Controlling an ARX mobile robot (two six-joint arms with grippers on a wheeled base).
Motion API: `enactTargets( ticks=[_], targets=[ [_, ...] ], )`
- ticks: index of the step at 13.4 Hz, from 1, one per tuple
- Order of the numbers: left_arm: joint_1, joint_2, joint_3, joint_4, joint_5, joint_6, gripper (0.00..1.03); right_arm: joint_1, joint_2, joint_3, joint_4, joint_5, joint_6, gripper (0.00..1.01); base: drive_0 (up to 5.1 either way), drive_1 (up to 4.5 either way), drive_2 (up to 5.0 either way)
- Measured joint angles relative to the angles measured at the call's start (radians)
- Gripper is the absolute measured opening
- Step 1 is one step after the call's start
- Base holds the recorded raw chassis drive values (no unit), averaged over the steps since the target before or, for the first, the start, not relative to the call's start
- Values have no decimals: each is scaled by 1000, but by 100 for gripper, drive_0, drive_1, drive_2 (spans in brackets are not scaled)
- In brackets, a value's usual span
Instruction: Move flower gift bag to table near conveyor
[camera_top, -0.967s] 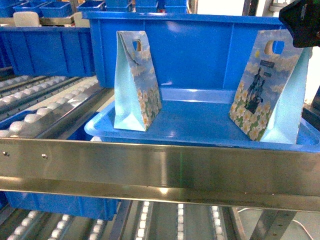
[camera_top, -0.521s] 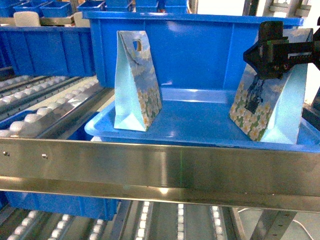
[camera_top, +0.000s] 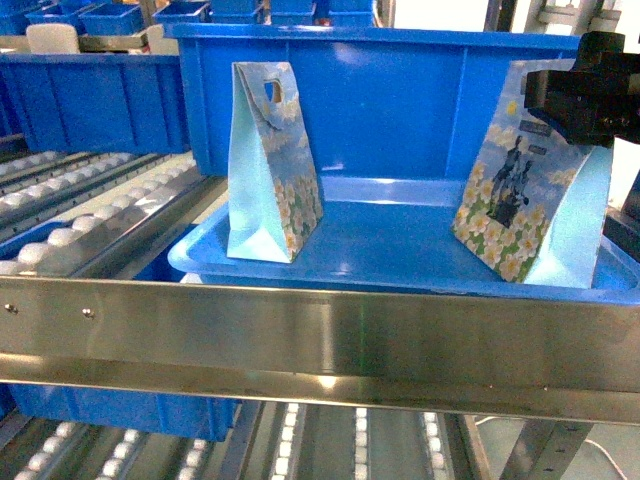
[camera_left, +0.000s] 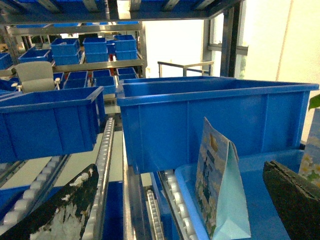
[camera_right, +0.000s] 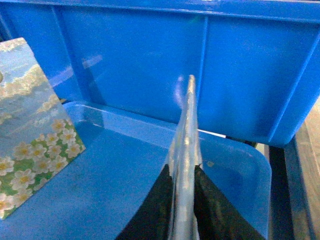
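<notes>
A tall blue bin (camera_top: 380, 100) is walling off the back of the tray (camera_top: 400, 250) at centre frame, while a steel rail (camera_top: 320, 340) is running across the lower frame, barring any low approach. Two gift bags, left bag (camera_top: 272, 165) and right bag (camera_top: 525, 190), are standing well apart, leaving open tray floor between them, reachable from above.

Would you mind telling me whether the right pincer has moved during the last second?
Yes. The right pincer came in from the upper right corner and now clamps the right gift bag top, in front of the blue bin.
</notes>
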Motion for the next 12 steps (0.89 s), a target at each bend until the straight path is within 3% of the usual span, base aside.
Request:
enactTargets(
  ticks=[2, 7, 12],
  targets=[
    [0, 0, 0, 0, 0, 0, 98, 14, -13, -12, 6, 3, 2, 1, 0, 0, 0],
    [0, 0, 0, 0, 0, 0, 98, 24, -78, -90, 63, 30, 12, 2, 0, 0, 0],
    [0, 0, 0, 0, 0, 0, 98, 63, -395, -236, 123, 134, 2, 2, 0, 0, 0]
  ],
)
